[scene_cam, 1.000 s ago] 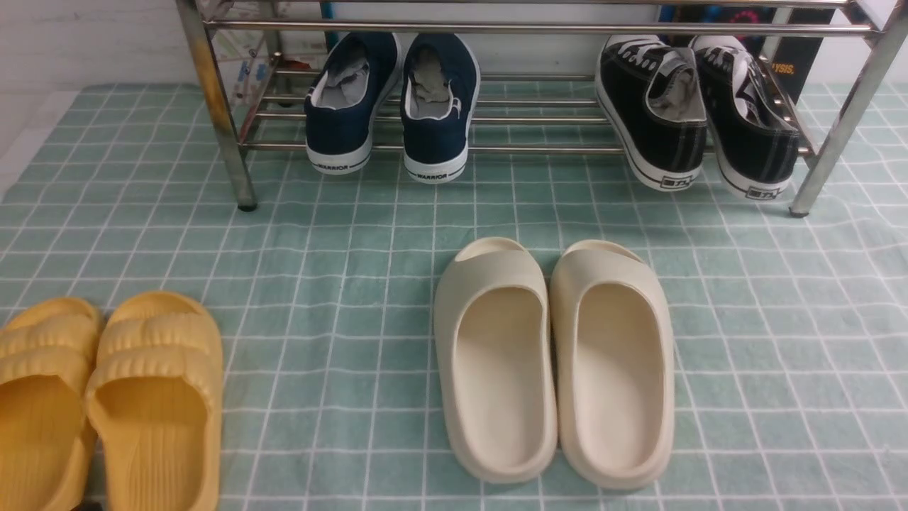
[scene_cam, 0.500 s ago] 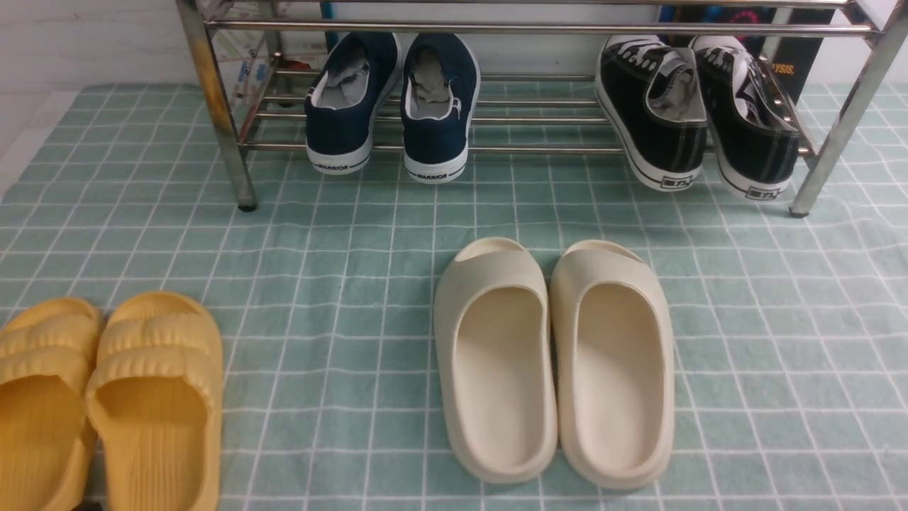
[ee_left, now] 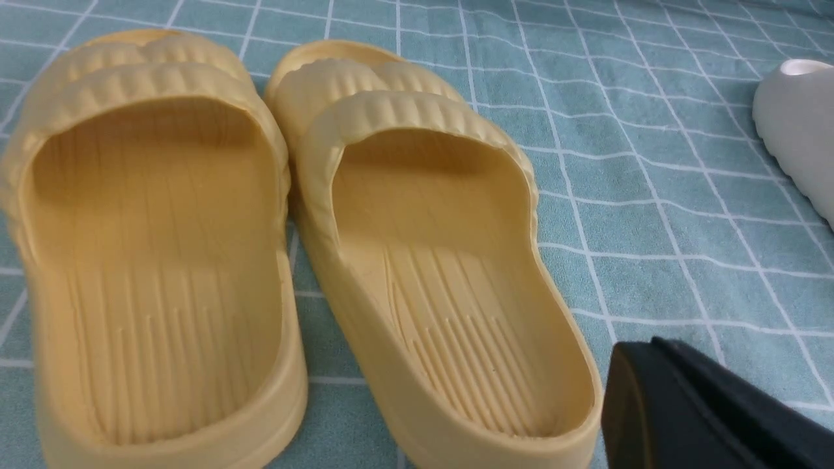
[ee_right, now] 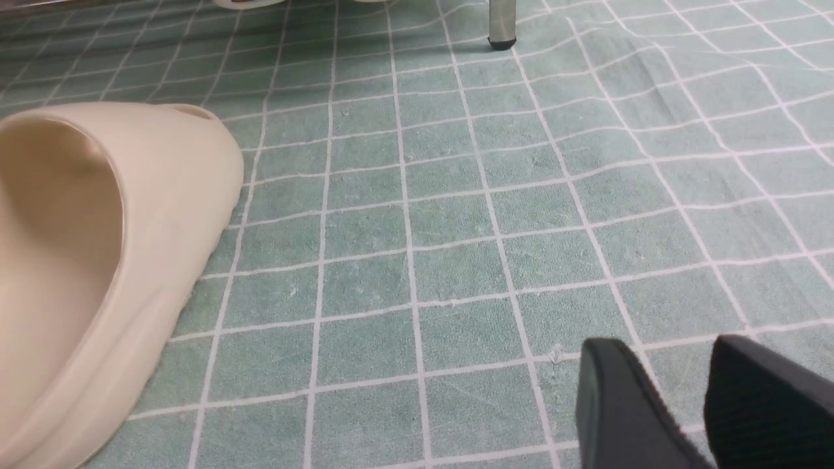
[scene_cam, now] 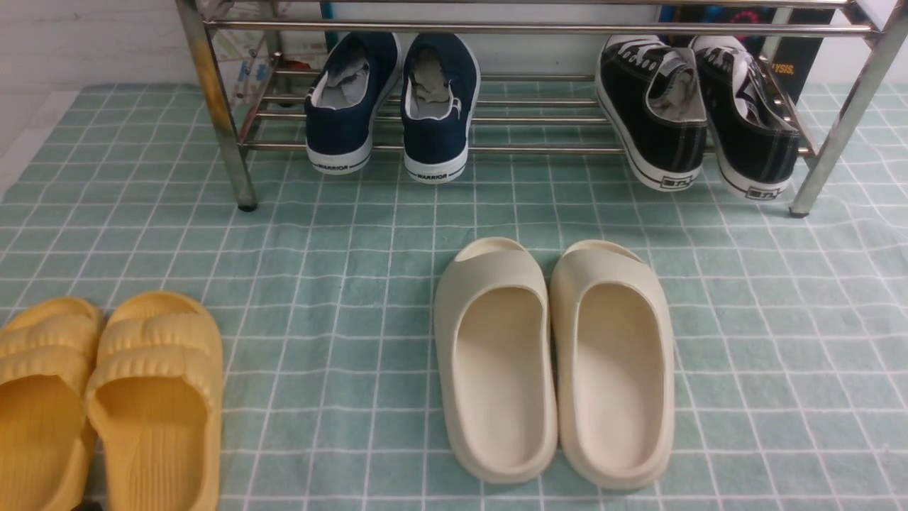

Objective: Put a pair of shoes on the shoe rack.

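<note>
Already the pair of navy-blue canvas slip-on shoes [scene_cam: 389, 106] sits side by side on the lower bars of the chrome-steel shoe rack [scene_cam: 213, 106]; placement appears complete. Left hand [ee_left: 704, 410] is closed and empty; right hand [ee_right: 671, 397] stands apart, empty.
</note>
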Action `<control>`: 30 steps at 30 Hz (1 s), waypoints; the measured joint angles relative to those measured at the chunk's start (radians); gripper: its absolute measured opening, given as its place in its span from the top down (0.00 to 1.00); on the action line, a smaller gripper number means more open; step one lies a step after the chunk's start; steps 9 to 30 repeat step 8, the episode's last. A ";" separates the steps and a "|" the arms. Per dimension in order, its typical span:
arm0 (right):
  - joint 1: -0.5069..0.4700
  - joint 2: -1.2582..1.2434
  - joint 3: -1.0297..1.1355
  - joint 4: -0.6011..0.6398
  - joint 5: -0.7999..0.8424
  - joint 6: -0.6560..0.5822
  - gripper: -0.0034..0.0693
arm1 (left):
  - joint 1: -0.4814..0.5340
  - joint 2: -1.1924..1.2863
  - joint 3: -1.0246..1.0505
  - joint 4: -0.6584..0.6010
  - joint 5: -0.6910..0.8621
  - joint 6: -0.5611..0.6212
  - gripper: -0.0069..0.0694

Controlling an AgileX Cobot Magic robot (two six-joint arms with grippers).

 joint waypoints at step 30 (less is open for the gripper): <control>0.000 0.000 0.000 0.000 0.000 0.000 0.62 | 0.000 0.000 0.000 0.000 0.000 0.001 0.90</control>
